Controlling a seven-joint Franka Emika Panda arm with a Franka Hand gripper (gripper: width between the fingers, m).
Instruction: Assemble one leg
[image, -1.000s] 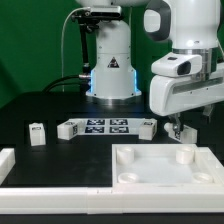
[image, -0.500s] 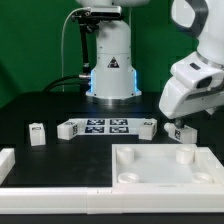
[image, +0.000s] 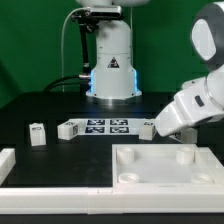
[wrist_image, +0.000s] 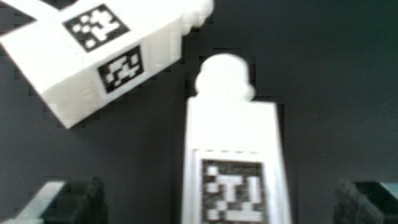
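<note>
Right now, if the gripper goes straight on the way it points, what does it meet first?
Most likely the leg: it lies centred between the fingertips of the open gripper in the wrist view. How far off it is, the pictures don't show.

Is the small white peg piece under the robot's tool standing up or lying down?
Lying down: the wrist view shows the leg stretched flat on the black table, its tag facing the camera.

Leg (image: 38, 133): on table (image: 60, 105), exterior view's left of the marker board (image: 100, 127).
Square panel (image: 150, 172): before the marker board.
Arm base (image: 110, 70): behind the marker board.
</note>
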